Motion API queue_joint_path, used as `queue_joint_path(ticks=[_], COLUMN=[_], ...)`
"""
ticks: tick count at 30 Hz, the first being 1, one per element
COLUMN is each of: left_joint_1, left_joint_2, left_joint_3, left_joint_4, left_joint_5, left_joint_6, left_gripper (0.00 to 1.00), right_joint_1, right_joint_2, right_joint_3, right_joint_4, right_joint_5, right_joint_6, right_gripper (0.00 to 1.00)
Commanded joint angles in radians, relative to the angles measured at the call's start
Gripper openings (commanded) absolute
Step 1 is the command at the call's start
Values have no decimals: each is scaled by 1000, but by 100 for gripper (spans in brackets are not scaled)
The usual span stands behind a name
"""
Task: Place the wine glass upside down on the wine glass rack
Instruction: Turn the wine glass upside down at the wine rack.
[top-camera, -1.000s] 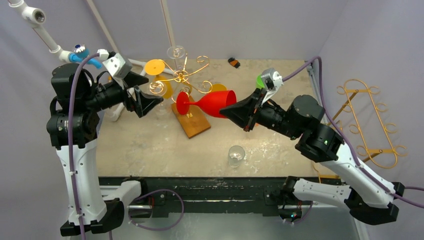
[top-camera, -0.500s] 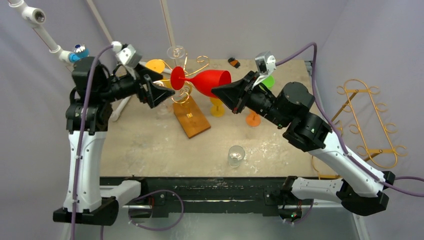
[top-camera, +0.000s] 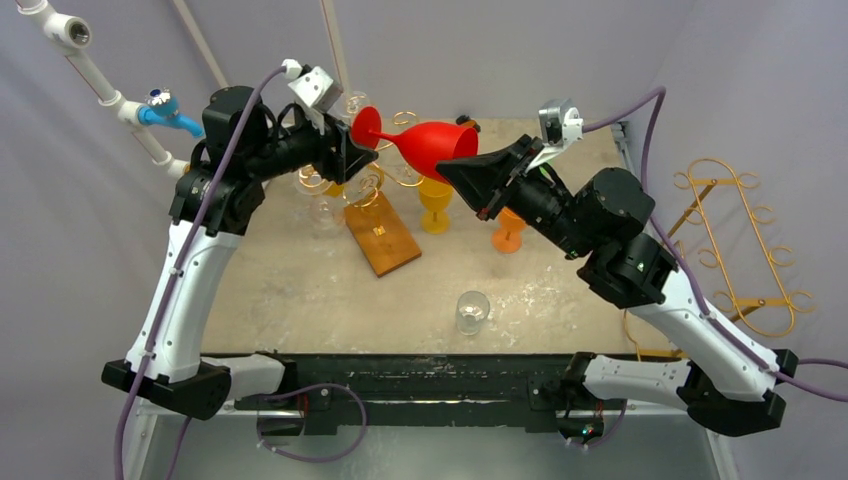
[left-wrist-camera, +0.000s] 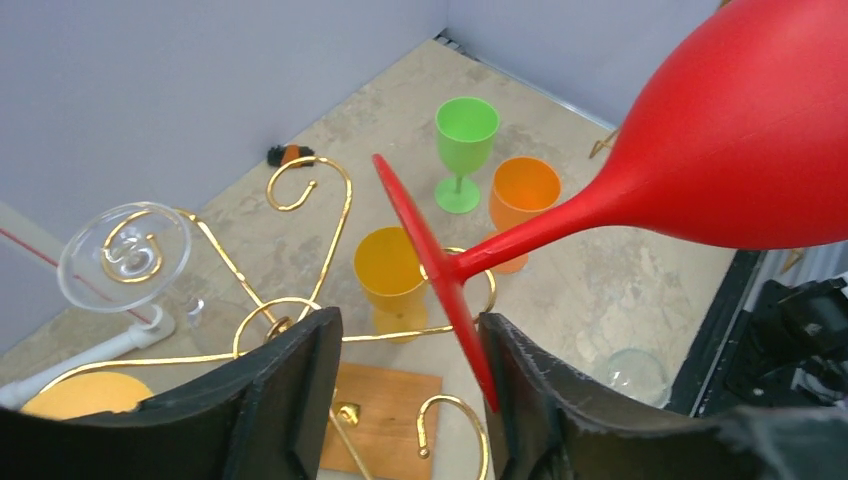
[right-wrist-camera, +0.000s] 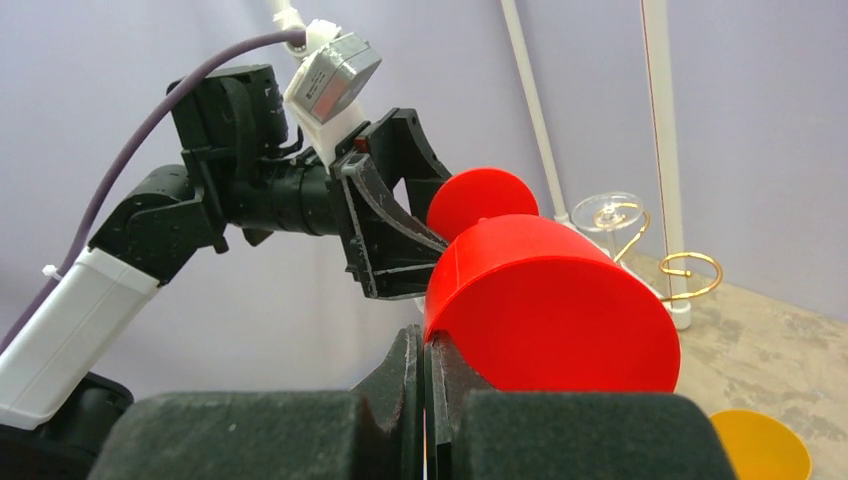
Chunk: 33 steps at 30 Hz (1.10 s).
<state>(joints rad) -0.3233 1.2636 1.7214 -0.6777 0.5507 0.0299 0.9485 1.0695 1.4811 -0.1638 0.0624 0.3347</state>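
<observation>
Aloft, wine glass (top-camera: 432, 146) in right hand (top-camera: 447, 172)

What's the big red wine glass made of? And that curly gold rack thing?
The red wine glass looks like plastic: solid colour, a matte, slightly grainy skin, and you can't see through it. The curly gold rack seems to be thin shiny metal wire bent into spirals, standing on a flat brown board, probably wood.

Matt plastic wine glass (left-wrist-camera: 740, 150), shiny metal rack (left-wrist-camera: 347, 218) w/ wood base (left-wrist-camera: 390, 395).
</observation>
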Motion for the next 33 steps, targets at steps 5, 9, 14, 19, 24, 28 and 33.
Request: queue_joint_path(ticks=[5,9,14,19,24,28,33], left_joint_1=[-8,-8,-10,-10,-10,-10,-10], left_joint_2=[-6,-4,-13,-52,-123,-190,-234], left_joint_3=[48,50,56,51,-9,-82,-131], left_joint_4=[48,56,40,47,105,171,185], left_joint_5=[-9,32,5,-37,-26,19,86], left_joint_6=[-17,-15,96,282,464,573,712], left_gripper=[27,20,0,0,0,0,0], right_joint_1=[-1,-1,-1,-1,-1,-1,-1], right_joint_2=[-15,3,8,-34,-82,-83,-46], right_joint_3=[-35,-56,-67,-78,-60,-17,47], right_joint_4=[102,138,120,8,-199,-353,-356], right_joint_5=[-39,-87,-137,-173,-138,-108,-164], right_joint_6=[-6,26,50,79,53,16,-2], right_gripper=[0,0,27,86,99,99,99])
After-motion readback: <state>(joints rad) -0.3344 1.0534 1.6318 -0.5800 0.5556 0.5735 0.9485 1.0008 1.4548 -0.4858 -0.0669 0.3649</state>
